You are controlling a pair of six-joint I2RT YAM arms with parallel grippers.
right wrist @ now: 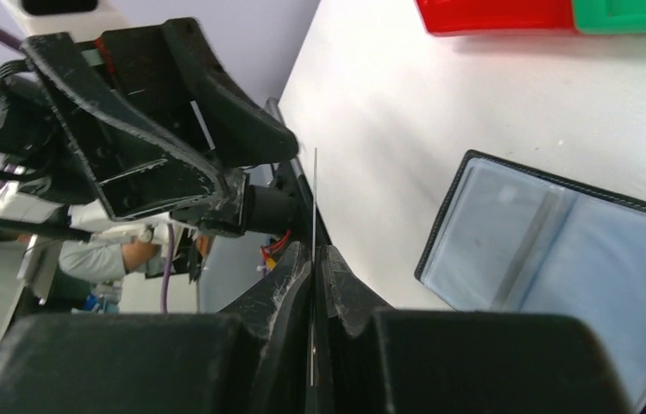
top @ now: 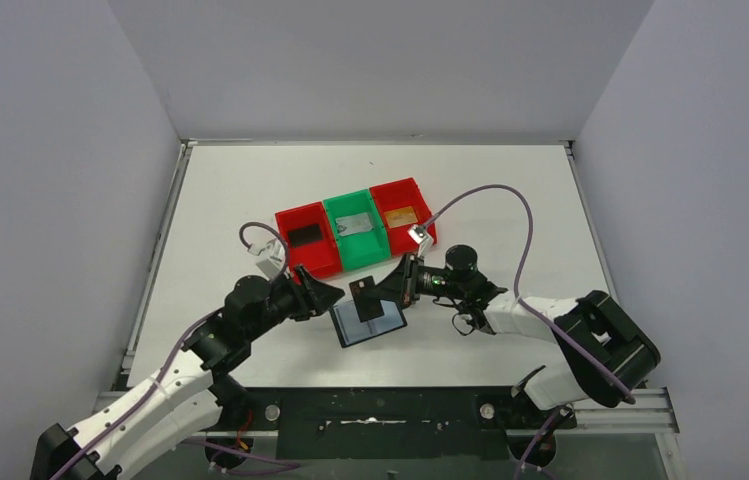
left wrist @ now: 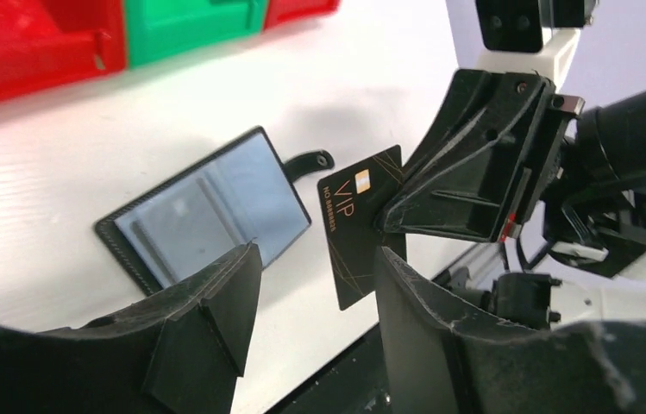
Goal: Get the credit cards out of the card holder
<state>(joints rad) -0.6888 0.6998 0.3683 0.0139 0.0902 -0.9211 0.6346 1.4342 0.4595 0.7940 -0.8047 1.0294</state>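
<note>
- Lettering in gold on the black plastic card (left wrist: 362, 222) reads "VIP", with "NO" and a row of eights beside it; a small gold chip sits near its upper corner.
- Right fingers (right wrist: 280, 280) are pressed shut on that card's edge and hold it off the white bench (top: 510, 200).
- Left fingers (left wrist: 216, 302) stand partly apart and grip nothing; the card's lower end hangs beside one of them, and contact cannot be told.
- Small flat black folding card holder (top: 370, 324) lies open on the bench between the two arms, shiny grey-blue pockets up and strap tab toward the right arm.
- Behind it sit a red plastic bin (top: 305, 245), a green plastic bin (top: 358, 240) and a second red plastic bin (top: 402, 200), side by side, each with a card inside.
</note>
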